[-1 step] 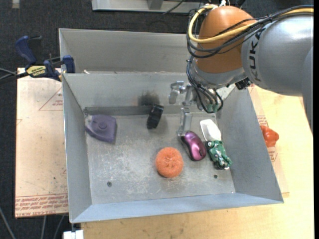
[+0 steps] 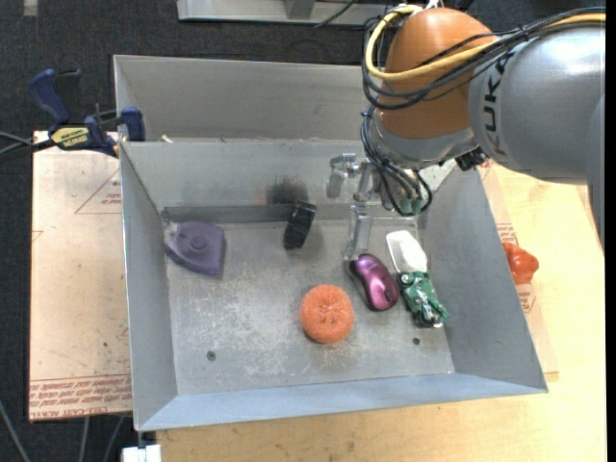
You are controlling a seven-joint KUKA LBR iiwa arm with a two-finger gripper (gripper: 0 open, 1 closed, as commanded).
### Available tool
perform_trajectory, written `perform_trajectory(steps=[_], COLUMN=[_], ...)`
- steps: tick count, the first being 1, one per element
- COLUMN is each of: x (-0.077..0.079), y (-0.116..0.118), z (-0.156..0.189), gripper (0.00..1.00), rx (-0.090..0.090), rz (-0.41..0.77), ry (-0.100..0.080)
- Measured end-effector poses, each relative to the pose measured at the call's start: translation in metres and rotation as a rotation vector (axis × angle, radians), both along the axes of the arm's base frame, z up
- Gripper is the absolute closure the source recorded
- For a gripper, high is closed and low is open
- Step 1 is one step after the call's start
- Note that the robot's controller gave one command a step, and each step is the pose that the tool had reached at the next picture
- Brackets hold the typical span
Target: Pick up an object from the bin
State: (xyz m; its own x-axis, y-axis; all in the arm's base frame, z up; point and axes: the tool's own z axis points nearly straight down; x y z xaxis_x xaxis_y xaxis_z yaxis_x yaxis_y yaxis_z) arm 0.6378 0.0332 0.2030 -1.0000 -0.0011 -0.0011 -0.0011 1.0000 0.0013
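My gripper [image 2: 356,241] hangs below the arm's wrist at the bin's middle right, its metal tip just above the upper end of a glossy magenta oval thing [image 2: 374,281]. Right of that lies a small white block [image 2: 406,250], and below the block a green toy-like piece [image 2: 423,299]. An orange round scrubber ball [image 2: 327,313] sits to the lower left of the magenta thing. A small black piece [image 2: 298,225] lies left of the gripper.
A lavender flat-based thing [image 2: 197,247] rests at the bin's left, by the end of a grey bar along the floor. The arm and its orange cover overhang the bin's upper right corner.
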Motion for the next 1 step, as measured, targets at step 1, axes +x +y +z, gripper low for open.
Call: perform_trajectory(steps=[1], x=[-0.019], y=[-0.0074], z=[-0.0253], gripper=[0.0], rx=[0.0], rz=[0.045], ry=[-0.009])
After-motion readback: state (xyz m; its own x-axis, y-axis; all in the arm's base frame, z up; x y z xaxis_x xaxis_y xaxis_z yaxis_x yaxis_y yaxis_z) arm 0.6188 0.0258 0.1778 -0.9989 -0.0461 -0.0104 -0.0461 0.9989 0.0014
